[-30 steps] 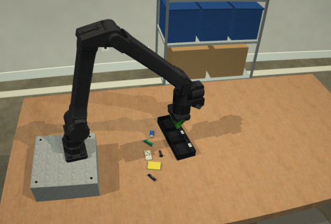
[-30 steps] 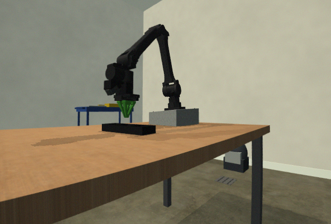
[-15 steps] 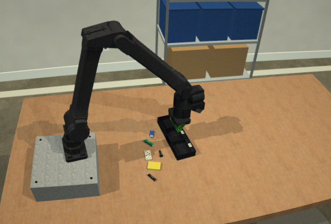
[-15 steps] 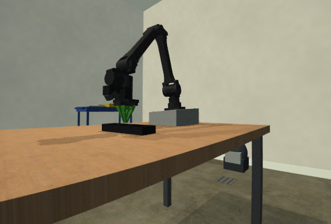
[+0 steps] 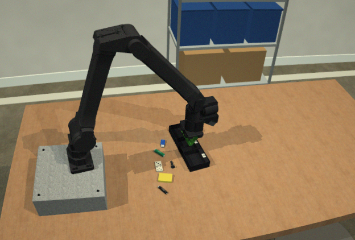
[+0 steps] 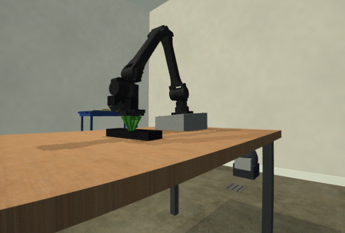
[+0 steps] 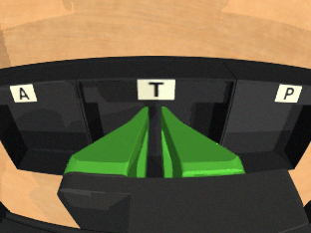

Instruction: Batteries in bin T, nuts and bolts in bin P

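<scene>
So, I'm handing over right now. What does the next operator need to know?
Gripper: green fingers nearly shut, poised over the T compartment of the black three-compartment bin tray. I see nothing clearly held.
On the table: green cylindrical battery, black cylindrical battery, small black bolt.
Done: unclear, the bin contents are hidden.
Left: both batteries to T, bolt to the P compartment.
Leave the white domino, yellow block and small blue item.
</scene>
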You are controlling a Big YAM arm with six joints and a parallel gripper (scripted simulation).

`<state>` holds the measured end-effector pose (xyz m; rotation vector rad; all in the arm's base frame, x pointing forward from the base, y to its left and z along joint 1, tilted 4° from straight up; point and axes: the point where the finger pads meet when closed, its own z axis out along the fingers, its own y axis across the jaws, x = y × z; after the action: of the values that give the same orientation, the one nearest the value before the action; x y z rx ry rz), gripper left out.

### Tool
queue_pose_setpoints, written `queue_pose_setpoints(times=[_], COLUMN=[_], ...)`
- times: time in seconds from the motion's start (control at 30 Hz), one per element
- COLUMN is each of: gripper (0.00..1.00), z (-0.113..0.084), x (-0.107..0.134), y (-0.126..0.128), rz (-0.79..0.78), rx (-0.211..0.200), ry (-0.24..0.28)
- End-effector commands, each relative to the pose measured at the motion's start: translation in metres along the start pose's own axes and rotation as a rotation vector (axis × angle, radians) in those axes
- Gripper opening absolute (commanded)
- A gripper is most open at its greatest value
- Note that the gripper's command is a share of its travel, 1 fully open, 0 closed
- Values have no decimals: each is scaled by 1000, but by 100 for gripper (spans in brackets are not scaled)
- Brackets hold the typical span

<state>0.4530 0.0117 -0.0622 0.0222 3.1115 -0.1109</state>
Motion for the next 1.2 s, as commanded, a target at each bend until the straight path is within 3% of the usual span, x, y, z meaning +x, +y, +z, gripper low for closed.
queue_pose_setpoints(times=[0.0,1.17], gripper=[8,8], z=[-8,-9], x=[-6,-4], y=[-4,-5], rz=[1,-2], rx=[1,1], ry=[-37,-39])
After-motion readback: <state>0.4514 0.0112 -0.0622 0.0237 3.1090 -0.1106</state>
